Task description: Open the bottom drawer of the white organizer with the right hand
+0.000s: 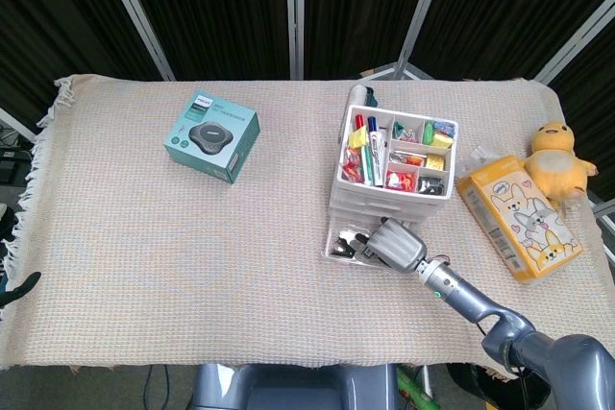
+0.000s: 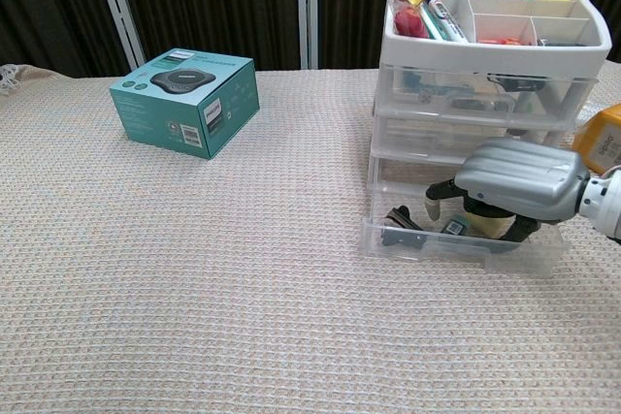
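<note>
1. One right hand [image 2: 519, 191] hovered over the pulled-out bottom drawer [image 2: 464, 239], fingers curled down into it; whether they gripped anything could not be told.
2. White organizer [image 1: 395, 161] stood right of the teal box [image 1: 211, 138].

The right hand [image 2: 519, 189] sits over the pulled-out bottom drawer [image 2: 464, 239] of the white organizer [image 2: 485, 65], fingers curled down inside. A teal box [image 2: 184, 101] stands at ten o'clock on the woven cloth [image 2: 194, 288].

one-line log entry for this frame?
right hand: over bottom drawer | drawer: pulled out of organizer | left hand: partly in view at left edge
</note>
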